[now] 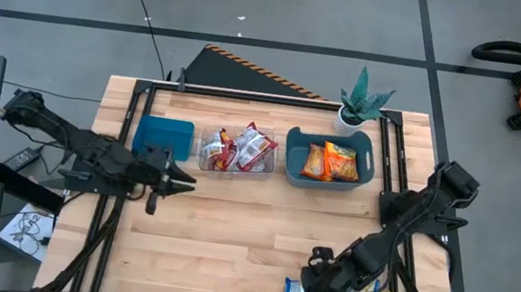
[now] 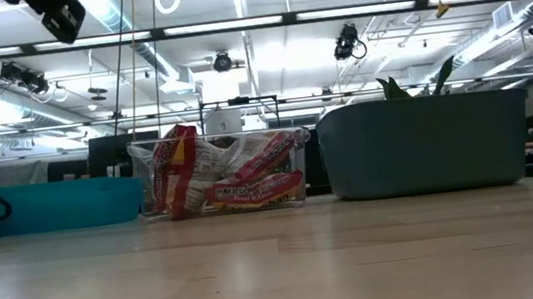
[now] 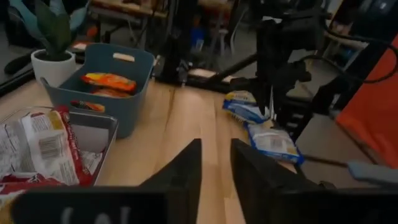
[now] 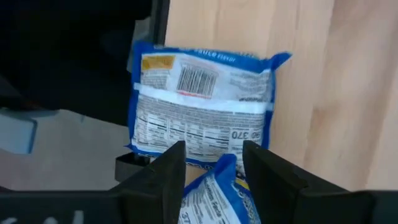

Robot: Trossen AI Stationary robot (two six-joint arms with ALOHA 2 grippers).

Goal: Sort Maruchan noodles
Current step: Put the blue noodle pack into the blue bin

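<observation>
We are at the pick of the blue packets. Our right end effector (image 4: 211, 163) hangs over the near right corner of the surface (image 1: 249, 230), its fingers spread apart with the crinkled edge of one blue packet (image 4: 214, 199) poking up between them, not yet pinched. A second blue packet (image 4: 202, 102) lies flat just beyond it, barcode side up, at the very edge of the surface.

To do this well, we should come straight down until the fingers straddle only the upper packet's edge, then squeeze on the seam, not the puffy middle, so the slick plastic does not slip. We judge the two packets overlap; lifting slowly lets the lower one drop free rather than slide off the edge.

The red packets (image 1: 240, 148) sit in the clear tub (image 1: 209, 137) at the far middle, the orange packets (image 1: 331, 160) in the dark bin (image 1: 371, 161) to its right. The shallow blue tray (image 1: 163, 133) on the left looks bare, likely the blue packets' home. Our left end effector (image 3: 216, 163) waits near it, fingers slightly parted, holding nothing.
</observation>
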